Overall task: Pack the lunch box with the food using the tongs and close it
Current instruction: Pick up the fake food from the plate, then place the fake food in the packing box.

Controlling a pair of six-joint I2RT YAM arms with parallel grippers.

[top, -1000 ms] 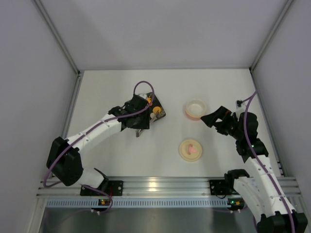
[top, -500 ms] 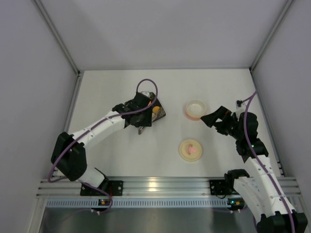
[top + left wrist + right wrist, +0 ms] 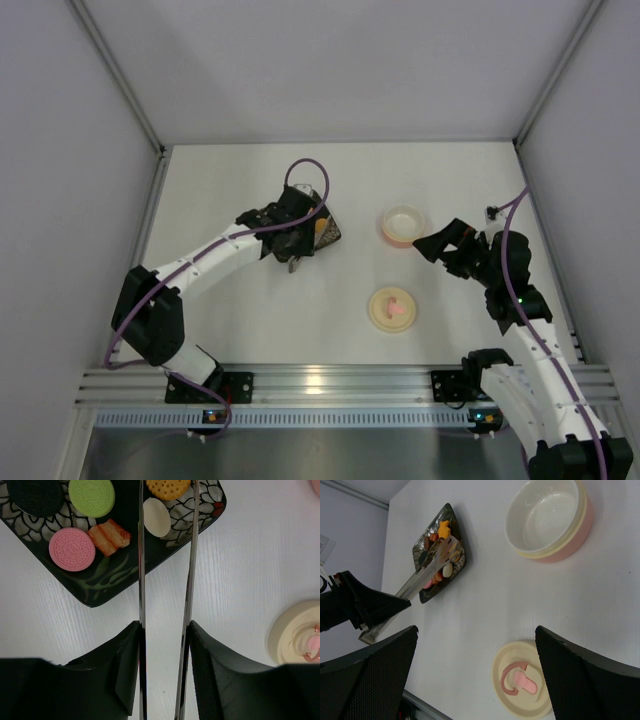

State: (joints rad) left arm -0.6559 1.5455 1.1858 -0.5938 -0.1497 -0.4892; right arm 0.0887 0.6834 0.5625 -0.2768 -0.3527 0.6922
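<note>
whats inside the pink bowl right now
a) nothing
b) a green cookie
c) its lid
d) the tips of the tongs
a: the right wrist view shows the lunch box with a bare cream inside, its lid lies apart from it, and the food is on the dark plate.

At left, food (image 3: 72,549) on plate (image 3: 110,575), tongs (image 3: 190,580) above it; bowl (image 3: 403,224) right of plate; lid (image 3: 393,308) before bowl.
</note>
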